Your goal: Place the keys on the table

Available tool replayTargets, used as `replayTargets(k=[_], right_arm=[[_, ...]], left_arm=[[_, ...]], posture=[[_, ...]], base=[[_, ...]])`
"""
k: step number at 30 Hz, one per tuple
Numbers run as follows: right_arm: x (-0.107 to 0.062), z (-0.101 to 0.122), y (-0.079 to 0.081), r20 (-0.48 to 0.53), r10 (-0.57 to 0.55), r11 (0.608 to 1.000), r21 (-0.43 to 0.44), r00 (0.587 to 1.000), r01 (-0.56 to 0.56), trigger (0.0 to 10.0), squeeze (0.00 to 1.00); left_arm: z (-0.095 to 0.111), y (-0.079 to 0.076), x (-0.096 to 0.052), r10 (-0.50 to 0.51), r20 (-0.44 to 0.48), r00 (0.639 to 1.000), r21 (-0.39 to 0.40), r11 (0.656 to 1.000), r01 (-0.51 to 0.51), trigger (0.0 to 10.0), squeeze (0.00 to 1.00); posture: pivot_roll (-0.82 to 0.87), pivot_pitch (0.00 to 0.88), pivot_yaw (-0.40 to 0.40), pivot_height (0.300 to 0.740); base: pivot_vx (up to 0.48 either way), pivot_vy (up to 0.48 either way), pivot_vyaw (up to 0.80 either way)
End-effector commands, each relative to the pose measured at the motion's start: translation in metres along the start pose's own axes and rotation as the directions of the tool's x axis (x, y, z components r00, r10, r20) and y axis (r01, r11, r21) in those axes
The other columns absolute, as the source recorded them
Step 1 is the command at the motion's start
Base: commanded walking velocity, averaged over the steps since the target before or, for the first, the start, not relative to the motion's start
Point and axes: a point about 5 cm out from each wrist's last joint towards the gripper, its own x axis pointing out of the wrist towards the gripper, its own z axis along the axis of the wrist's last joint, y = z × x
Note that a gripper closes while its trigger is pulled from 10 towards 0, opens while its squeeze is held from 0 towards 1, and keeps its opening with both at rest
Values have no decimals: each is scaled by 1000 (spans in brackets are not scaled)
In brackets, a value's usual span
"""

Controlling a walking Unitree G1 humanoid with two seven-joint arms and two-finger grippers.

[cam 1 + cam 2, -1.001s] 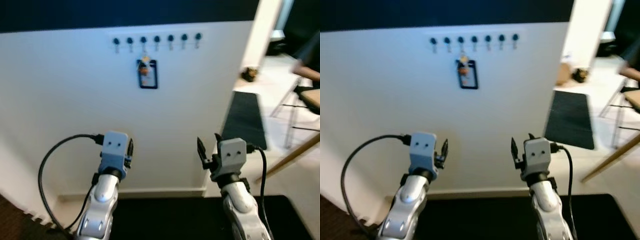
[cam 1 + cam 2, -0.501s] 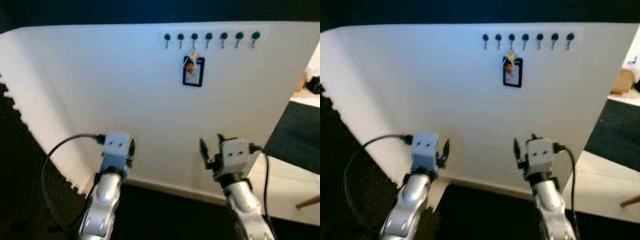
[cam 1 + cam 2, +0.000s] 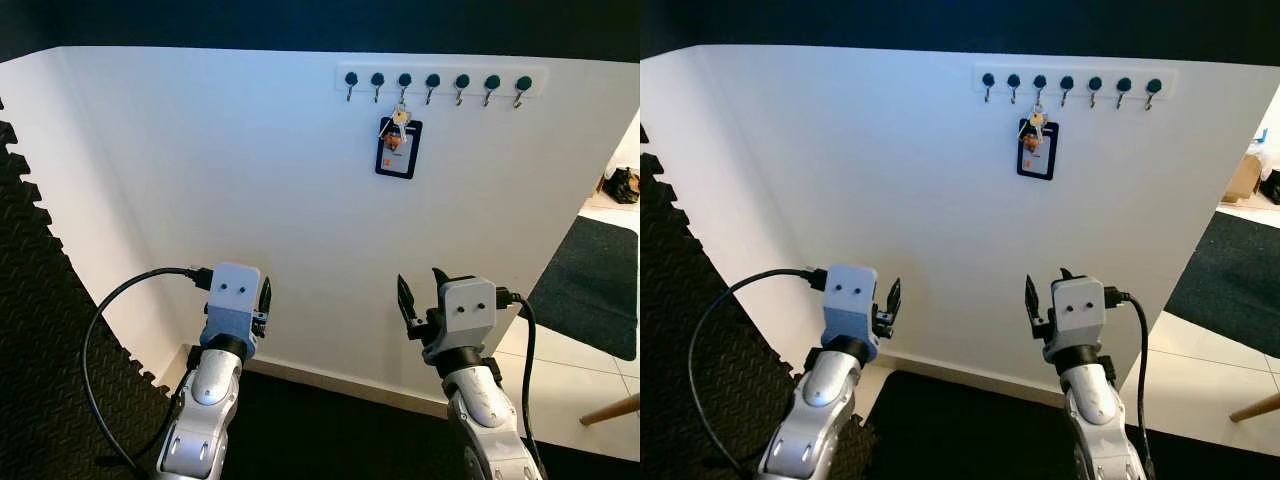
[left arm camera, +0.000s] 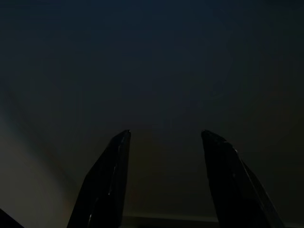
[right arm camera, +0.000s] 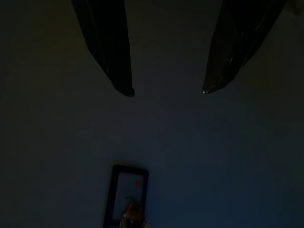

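The keys [image 3: 397, 118] hang with a black-framed card holder [image 3: 399, 152] from the third hook of a hook rail [image 3: 434, 80] high on the white wall. My right gripper [image 3: 419, 290] is held up well below and slightly right of them, open and empty. My left gripper [image 3: 263, 296] is raised at the same height further left, also open and empty. The dim right wrist view shows the card holder [image 5: 126, 194] with the keys [image 5: 133, 211] past the open fingertips [image 5: 123, 88]. In the dark left wrist view the fingers [image 4: 102, 180] point at bare wall.
Black foam mats [image 3: 40, 330] cover the floor at the left and below the wall. To the right lie a dark rug [image 3: 590, 285] on pale tiles and a wooden leg [image 3: 610, 410]. A dark bag [image 3: 625, 185] sits far right.
The camera has swung left and then steadied: the wall and hook rail shifted right in view and the picture sharpened. Both grippers hold the same raised, open pose.
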Motion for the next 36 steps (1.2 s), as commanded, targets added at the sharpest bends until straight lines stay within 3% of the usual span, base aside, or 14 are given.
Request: replayTargets(k=[1, 36], right_arm=[[-1, -2, -1, -9, -4, 1000, 4, 1000, 4, 10000, 0], [-3, -3, 2, -19, -8, 1000, 12, 1000, 9, 10000, 0]], left_arm=[[-4, -1, -1, -11, -26, 1000, 2, 1000, 11, 10000, 0], [7, -3, 6, -21, -3, 1000, 18, 1000, 21, 10000, 0]], posture=[[-11, 158, 53, 740], [-9, 168, 68, 740]], base=[[0, 0, 0], [0, 0, 0]])
